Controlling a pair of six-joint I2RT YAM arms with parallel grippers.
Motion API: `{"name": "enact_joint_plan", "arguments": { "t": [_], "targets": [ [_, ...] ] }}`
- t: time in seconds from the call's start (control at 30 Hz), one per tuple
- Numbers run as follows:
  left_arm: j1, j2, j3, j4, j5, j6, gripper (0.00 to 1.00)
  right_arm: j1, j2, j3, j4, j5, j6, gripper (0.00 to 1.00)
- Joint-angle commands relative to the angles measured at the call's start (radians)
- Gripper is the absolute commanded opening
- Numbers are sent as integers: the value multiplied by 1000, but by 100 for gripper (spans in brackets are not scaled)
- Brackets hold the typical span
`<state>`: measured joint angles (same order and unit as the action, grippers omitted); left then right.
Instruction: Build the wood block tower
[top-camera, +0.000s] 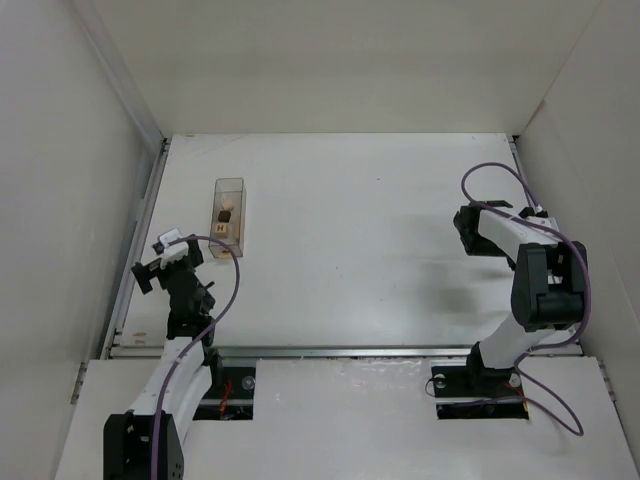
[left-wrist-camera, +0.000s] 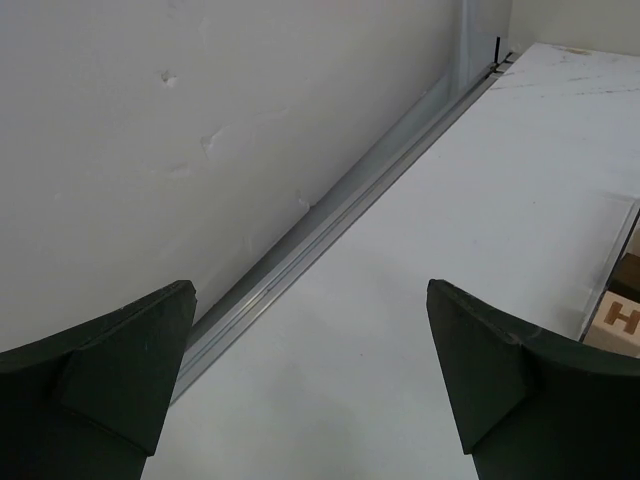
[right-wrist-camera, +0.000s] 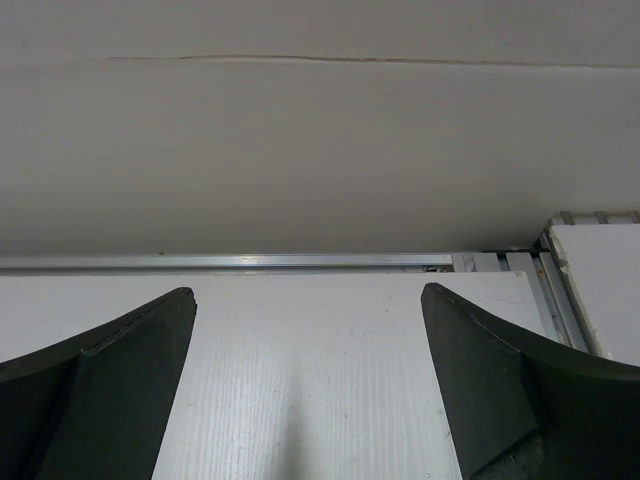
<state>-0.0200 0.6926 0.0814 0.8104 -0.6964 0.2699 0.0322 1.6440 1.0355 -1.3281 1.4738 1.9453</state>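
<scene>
The wood blocks lie inside a clear plastic box (top-camera: 229, 190) at the back left of the table: a pale tan piece (top-camera: 227, 205), a dark brown cube (top-camera: 222, 216) and a tan block marked H (top-camera: 221, 229). My left gripper (top-camera: 155, 268) is open and empty, near the left wall, a short way in front and to the left of the box. In the left wrist view the gripper (left-wrist-camera: 310, 300) frames bare table, and the H block (left-wrist-camera: 620, 320) and brown cube (left-wrist-camera: 630, 275) show at the right edge. My right gripper (top-camera: 468, 228) is open and empty at the right; the right wrist view (right-wrist-camera: 307, 300) shows bare table.
White walls enclose the table on three sides. A metal rail (left-wrist-camera: 330, 215) runs along the foot of the left wall, another (right-wrist-camera: 230, 261) along the right wall. The box's clear wall (left-wrist-camera: 608, 268) stands just right of my left gripper.
</scene>
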Motion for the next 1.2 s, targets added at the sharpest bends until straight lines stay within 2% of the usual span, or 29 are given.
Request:
{"name": "enact_joint_plan", "arguments": {
  "t": [0.0,0.23,0.37,0.4,0.43,0.47,0.53,0.57,0.6,0.63,0.67,0.7,0.73,0.77,0.8,0.83,0.87,0.9,0.93,1.0,1.07,1.17],
  "targets": [
    [6,-4,54,38,18,-17,100,-6,0,34,-54,137,12,100],
    [6,-4,54,9,56,-17,100,-6,0,34,-54,137,12,100],
    [17,12,108,-19,57,-5,100,-15,10,46,-54,137,3,100],
    [28,12,141,-57,66,5,100,-24,22,63,-54,137,-9,100],
    [38,21,177,-91,95,17,100,-25,36,93,-54,137,-113,100],
    [38,21,223,-178,116,32,100,-25,55,145,-54,137,-200,100],
    [61,91,435,-340,193,89,100,15,136,372,-54,120,-412,100],
    [61,132,595,-493,252,103,100,55,163,503,-54,120,-583,100],
    [61,177,597,-564,267,103,100,79,181,565,-54,120,-610,100],
    [61,280,761,-641,281,103,100,106,197,630,-54,87,-634,100],
    [71,338,846,-724,340,103,100,130,197,696,-54,-8,-685,100],
    [71,394,932,-895,383,86,100,158,214,757,-31,-50,-731,100],
    [71,453,1097,-983,435,86,100,211,214,829,49,-88,-840,100],
    [71,575,1180,-1072,542,68,97,236,202,830,196,-242,-1022,100],
    [71,640,1262,-1158,587,39,92,254,176,789,576,-417,-1493,100],
    [71,709,1414,-1314,621,16,85,265,143,708,692,-643,-1645,100],
    [71,846,1486,-1382,641,-12,78,265,95,684,743,-844,-1705,100],
    [71,913,1547,-1443,653,-40,66,265,80,670,768,-1039,-1670,100],
    [71,974,1599,-1547,667,-93,64,265,71,661,777,-1100,-1651,100],
    [71,1101,1681,-1599,687,-130,64,276,71,646,791,-1217,-1651,100],
    [57,1140,1654,-1599,699,-167,64,288,89,626,765,-1230,-1637,100],
    [19,1171,1602,-1542,646,-178,65,298,111,585,744,-1242,-1616,100]
  ]
}}
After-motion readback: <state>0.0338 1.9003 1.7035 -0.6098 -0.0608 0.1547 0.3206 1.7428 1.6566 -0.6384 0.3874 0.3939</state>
